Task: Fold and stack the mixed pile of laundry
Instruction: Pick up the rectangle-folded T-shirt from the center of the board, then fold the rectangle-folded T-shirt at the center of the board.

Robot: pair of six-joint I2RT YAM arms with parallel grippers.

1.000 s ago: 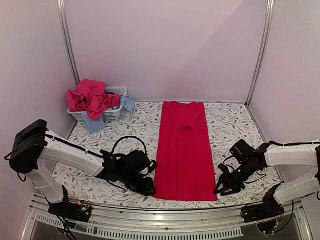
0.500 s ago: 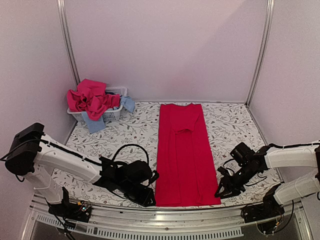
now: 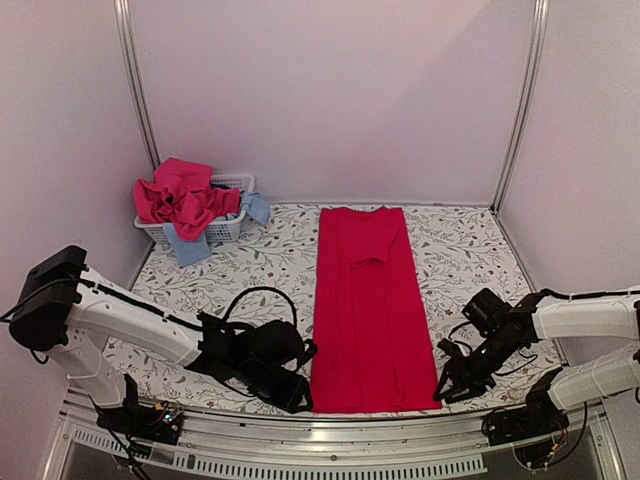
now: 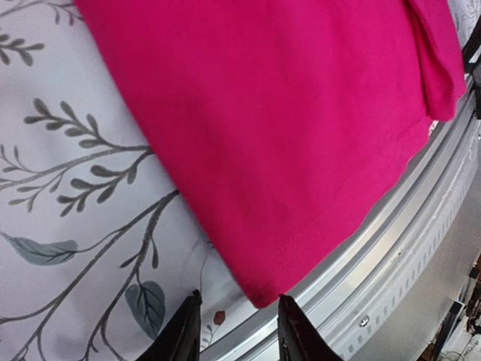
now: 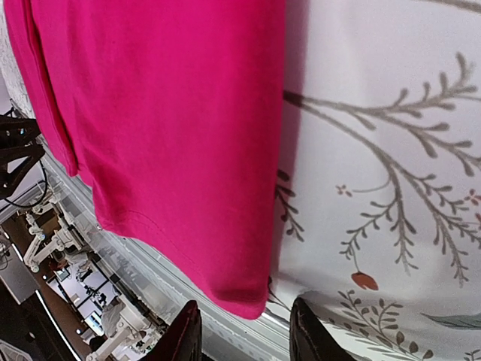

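A long red garment (image 3: 365, 300), folded lengthwise into a narrow strip, lies flat down the middle of the table, its near hem at the front edge. My left gripper (image 3: 303, 398) sits low at its near-left corner. In the left wrist view that gripper (image 4: 237, 320) is open, and the garment's (image 4: 285, 113) corner lies just ahead of the tips, not clamped. My right gripper (image 3: 447, 388) is at the near-right corner. In the right wrist view this gripper (image 5: 244, 323) is open too, with the garment's (image 5: 165, 113) corner lying free between the fingertips. The rest of the mixed laundry pile (image 3: 180, 195) fills the basket.
The white slatted basket (image 3: 228, 232) stands at the back left, with pink-red pieces heaped in it and light blue cloths (image 3: 188, 247) hanging over its side. A metal rail (image 3: 330, 435) runs along the table's front edge, right under the garment's hem. Walls close in the back and both sides.
The red garment slid toward the front edge of the table, and both grippers moved nearer with it. The left jaws opened wider.
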